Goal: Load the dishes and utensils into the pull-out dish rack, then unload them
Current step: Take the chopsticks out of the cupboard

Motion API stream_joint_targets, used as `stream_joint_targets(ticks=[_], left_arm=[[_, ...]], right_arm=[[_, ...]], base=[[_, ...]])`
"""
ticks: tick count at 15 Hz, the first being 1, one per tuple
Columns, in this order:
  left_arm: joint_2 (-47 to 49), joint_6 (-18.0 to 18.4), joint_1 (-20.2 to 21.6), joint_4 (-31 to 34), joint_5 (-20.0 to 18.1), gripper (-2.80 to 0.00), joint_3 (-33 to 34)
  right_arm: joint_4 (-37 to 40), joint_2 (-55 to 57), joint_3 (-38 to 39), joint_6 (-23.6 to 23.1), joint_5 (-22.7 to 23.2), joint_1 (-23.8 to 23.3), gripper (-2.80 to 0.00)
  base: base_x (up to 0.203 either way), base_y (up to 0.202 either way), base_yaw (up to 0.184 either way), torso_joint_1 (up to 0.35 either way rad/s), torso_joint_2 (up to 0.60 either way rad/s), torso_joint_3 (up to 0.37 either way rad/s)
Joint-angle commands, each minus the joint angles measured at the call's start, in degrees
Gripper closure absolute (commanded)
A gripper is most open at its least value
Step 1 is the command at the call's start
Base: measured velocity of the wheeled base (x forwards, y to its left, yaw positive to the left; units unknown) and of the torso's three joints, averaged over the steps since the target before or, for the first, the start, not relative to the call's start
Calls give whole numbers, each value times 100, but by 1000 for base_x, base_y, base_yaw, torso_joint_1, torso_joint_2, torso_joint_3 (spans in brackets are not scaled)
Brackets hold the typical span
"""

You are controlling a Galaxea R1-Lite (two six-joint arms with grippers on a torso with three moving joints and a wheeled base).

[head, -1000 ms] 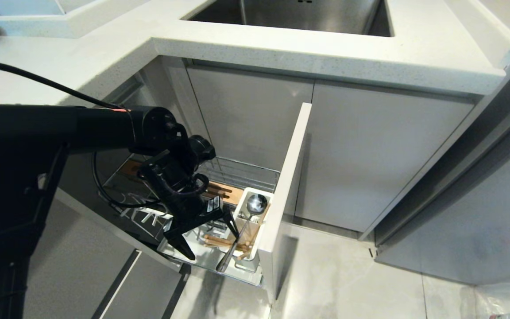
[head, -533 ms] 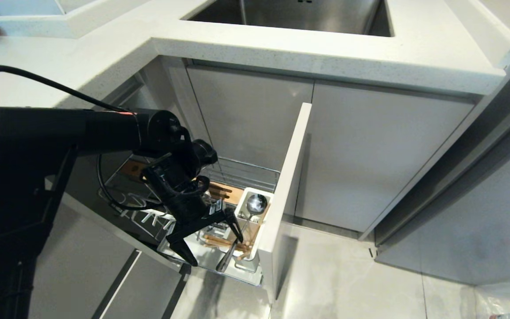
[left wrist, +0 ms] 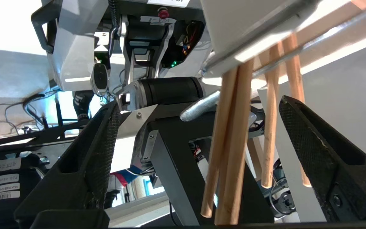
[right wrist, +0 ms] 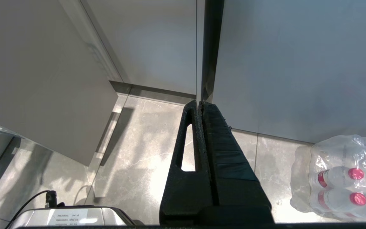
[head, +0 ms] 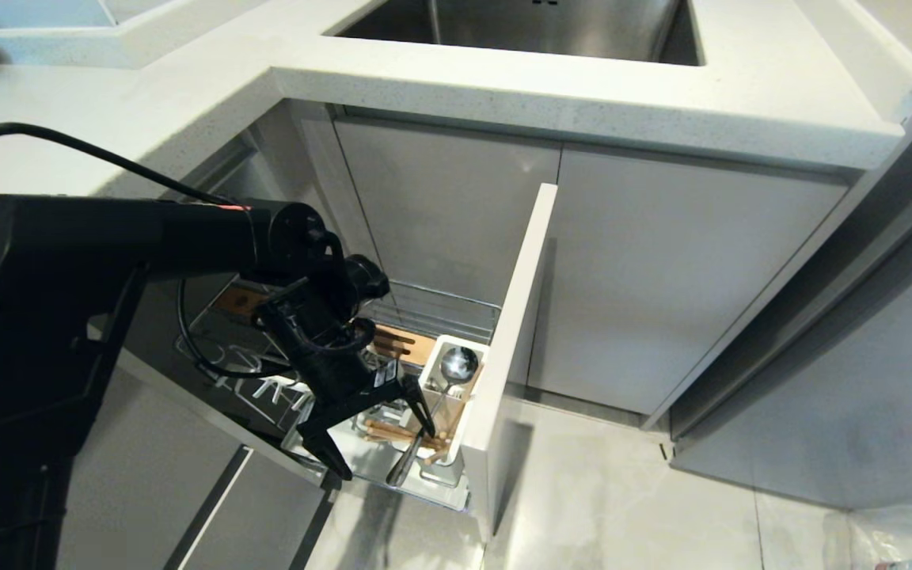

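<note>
The pull-out dish rack (head: 432, 317) stands drawn out from under the white countertop (head: 583, 103), its pale grey cabinet front (head: 515, 332) edge-on along its right side. At the rack's front right corner, just beside that front panel, sits the white utensil cup (head: 456, 396). The metal spoon (head: 456, 366) stands in the cup bowl-end up; its round bowl shows above the rim at the far side and its handle slants down toward the near edge of the rack. The wooden chopsticks (head: 397, 434) lie low in the same corner, their long axis running roughly across the rack from the left toward the cup; in the left wrist view several chopstick ends (left wrist: 233, 143) hang out past the white cup (left wrist: 249, 28), pointing toward the camera, with the spoon's grey handle tip (left wrist: 199, 108) beside them. The slotted orange-wood strip (head: 404, 342) runs along the rack behind the cup.

The left gripper (head: 373, 439) reaches down over the near part of the rack, its jaws spread wide with one black finger (head: 321, 455) at the rack's near edge and the other by the cup; the chopsticks hang in the gap between the fingers, held by neither.

The right gripper (right wrist: 202, 106) hangs parked over the tiled floor (right wrist: 132, 152), jaws pressed together and holding nothing, with a shrink-wrapped pack of bottles (right wrist: 338, 178) on the floor nearby.
</note>
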Motion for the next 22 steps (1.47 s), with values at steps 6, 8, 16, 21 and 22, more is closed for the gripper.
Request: stream_joint_targets(ticks=[6, 8, 16, 21, 22], left_arm=[[66, -19, 37, 36, -2, -280, 2], [75, -28, 37, 44, -11, 0, -15], [66, -45, -6, 44, -28, 0, -11], [71, -63, -51, 44, -38, 0, 2], [51, -71, -51, 44, -46, 0, -15]], right_arm=[[-1, 0, 9, 4, 0, 1, 0], [-1, 0, 9, 4, 0, 1, 0], [-1, 0, 9, 4, 0, 1, 0], [-1, 0, 9, 4, 0, 1, 0], [-1, 0, 9, 4, 0, 1, 0]], base=[[0, 0, 0, 0, 0, 0], [0, 0, 0, 0, 0, 0], [0, 0, 0, 0, 0, 0], [0, 0, 0, 0, 0, 0], [0, 0, 0, 0, 0, 0]])
